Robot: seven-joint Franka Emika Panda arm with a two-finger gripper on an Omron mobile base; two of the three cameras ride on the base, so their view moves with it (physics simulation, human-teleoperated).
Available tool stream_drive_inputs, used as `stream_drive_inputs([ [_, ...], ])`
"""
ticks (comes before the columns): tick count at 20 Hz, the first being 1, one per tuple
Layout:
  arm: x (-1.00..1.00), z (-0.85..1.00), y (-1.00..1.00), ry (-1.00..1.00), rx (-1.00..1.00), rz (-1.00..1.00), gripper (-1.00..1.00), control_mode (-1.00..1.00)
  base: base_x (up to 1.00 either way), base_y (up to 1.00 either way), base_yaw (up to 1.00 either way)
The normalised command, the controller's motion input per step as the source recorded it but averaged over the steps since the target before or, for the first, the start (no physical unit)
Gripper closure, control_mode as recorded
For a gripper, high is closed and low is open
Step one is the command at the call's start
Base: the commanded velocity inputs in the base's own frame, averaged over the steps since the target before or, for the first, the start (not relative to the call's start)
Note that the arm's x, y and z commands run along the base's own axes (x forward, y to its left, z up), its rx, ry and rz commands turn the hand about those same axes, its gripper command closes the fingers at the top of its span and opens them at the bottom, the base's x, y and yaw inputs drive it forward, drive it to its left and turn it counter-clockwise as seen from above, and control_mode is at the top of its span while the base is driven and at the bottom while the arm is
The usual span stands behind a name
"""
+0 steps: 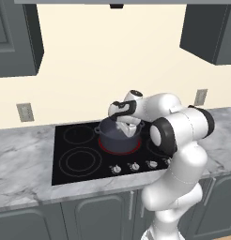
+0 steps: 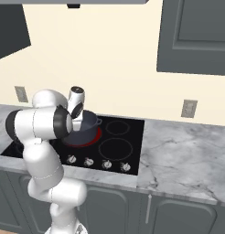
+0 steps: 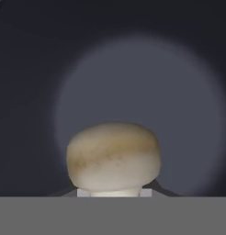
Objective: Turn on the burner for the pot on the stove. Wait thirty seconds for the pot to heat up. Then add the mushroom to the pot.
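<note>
Nearest the hand camera, the jaws (image 3: 114,195) are clamped on the small mushroom with a tan-brown cap and pale stubby stem (image 3: 113,156), which hangs directly over the dim, empty floor of the round dark blue-grey metal stockpot (image 3: 142,92); the cap looks smooth and rounded, browner across a band and paler below, with only a sliver of stem showing between the tips. From the base views the hand reaches down into the pot's mouth. The pot sits on the thin ring burner glowing red (image 1: 104,147), so the burner looks to be on already and, judging by this, the heating step is behind; what remains is letting the mushroom go into the pot. Beyond lies the flat black glass cooktop (image 1: 65,164) set into the grey marble worktop (image 2: 178,151), with its row of small silver knobs (image 1: 134,166) along the front edge.
</note>
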Motion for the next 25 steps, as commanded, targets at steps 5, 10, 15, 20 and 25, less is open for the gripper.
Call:
stream_drive_inputs([
  [5,0.0,0.04,0.0,0.0,0.0,0.0,-1.0,-1.0,0.0,0.0,0.0],
  [10,0.0,0.18,0.0,0.0,0.0,0.0,-1.0,-1.0,0.0,0.0,0.0],
  [15,0.0,0.29,0.0,0.0,0.0,0.0,-1.0,-1.0,0.0,0.0,0.0],
  [20,-0.13,0.56,-0.06,0.0,0.0,0.0,-1.0,-1.0,0.0,0.0,0.0],
  [25,-0.44,0.49,-0.35,0.0,0.0,-0.04,-1.0,-1.0,0.0,0.0,0.0],
])
